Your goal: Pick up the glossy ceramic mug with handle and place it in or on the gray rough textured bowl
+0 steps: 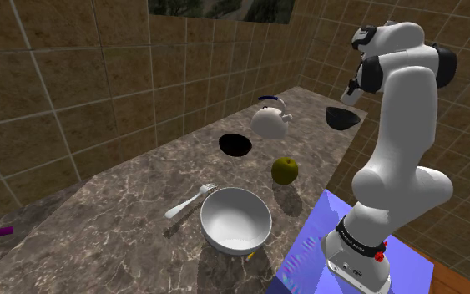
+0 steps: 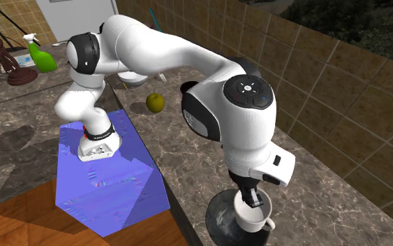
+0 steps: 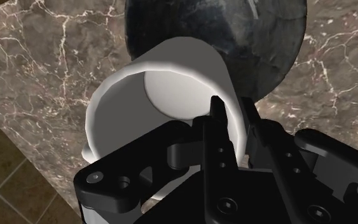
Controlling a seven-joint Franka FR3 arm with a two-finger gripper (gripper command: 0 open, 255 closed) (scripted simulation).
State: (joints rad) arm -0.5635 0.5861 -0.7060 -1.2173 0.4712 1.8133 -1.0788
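My gripper (image 2: 253,199) is shut on the rim of a glossy white mug (image 2: 255,218), one finger inside and one outside the wall. The mug (image 3: 161,89) stays upright, with its handle low on the right in the second exterior view. Right under it lies a dark gray rough bowl (image 2: 219,215), near the counter's edge. In the wrist view the bowl (image 3: 260,38) lies just beyond the mug, past my fingertips (image 3: 217,113). Whether the mug touches the bowl I cannot tell. The shoulder view has the same bowl (image 1: 341,118) at the far end, beside the arm.
On the marble counter (image 1: 116,217) stand a large white bowl (image 1: 235,219), a fork (image 1: 189,201), a yellow-green apple (image 1: 285,170), a black dish (image 1: 235,144) and a white kettle (image 1: 270,119). A tiled wall runs along the back. A green spray bottle (image 2: 40,56) stands far off.
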